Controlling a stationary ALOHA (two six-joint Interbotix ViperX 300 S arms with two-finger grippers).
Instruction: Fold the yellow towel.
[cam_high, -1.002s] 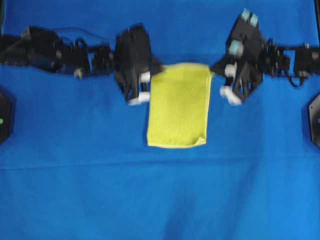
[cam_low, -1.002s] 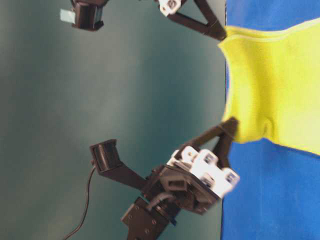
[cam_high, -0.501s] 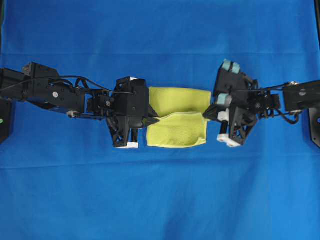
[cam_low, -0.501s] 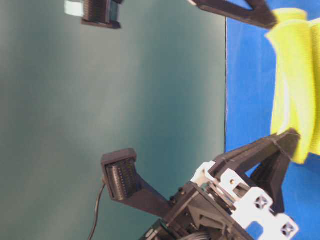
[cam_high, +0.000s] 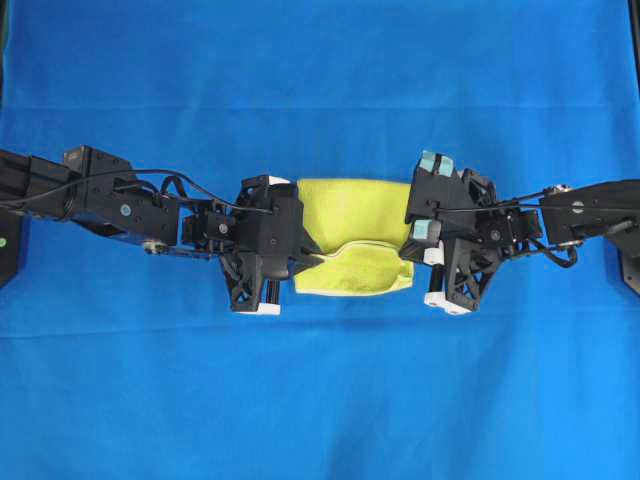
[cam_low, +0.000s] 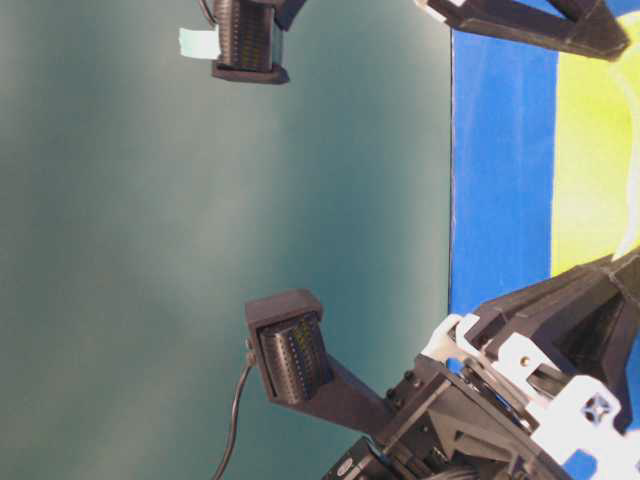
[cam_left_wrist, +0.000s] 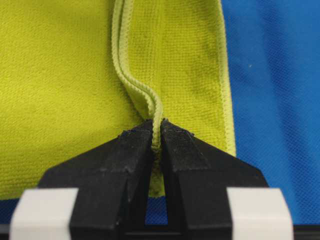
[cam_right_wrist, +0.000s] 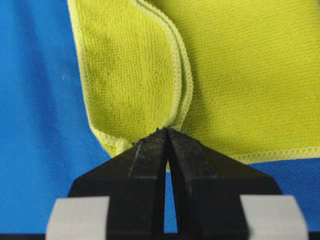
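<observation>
Work surface: a large blue woven table cloth (cam_high: 320, 400) is spread flat beneath both arms and is seen on every side of the towel.

Task object: a yellow-green microfibre towel with a paler stitched hem (cam_high: 352, 237) is laid on the blue cloth between the two grippers, in a folded, wider-than-tall shape in the overhead view.

Towel layers: an upper layer is carried over a lower layer; its doubled hem (cam_left_wrist: 131, 82) is seen as a curved ridge running away from the jaw tips across the towel.

Left gripper (cam_left_wrist: 157, 131): the black jaws are clenched on the hem ridge at the towel's near edge; the hem is pinched directly between the tips. Flat towel is seen on both sides of the jaws, and blue cloth is seen beyond the towel's edge to the right of the jaws in the left wrist view.

Right gripper (cam_right_wrist: 167, 134): the black jaws are pressed together on the doubled hem at the opposite edge of the towel. A towel corner is seen just left of the tips in the right wrist view, and the wider yellow area is seen ahead and to the right.

Arm arrangement: in the overhead view the left gripper (cam_high: 300, 262) is placed at the towel's left edge and the right gripper (cam_high: 412, 240) at its right edge, facing one another.

Table-level view: this view is shown turned sideways; the black jaws reach onto the yellow towel (cam_low: 590, 160).
</observation>
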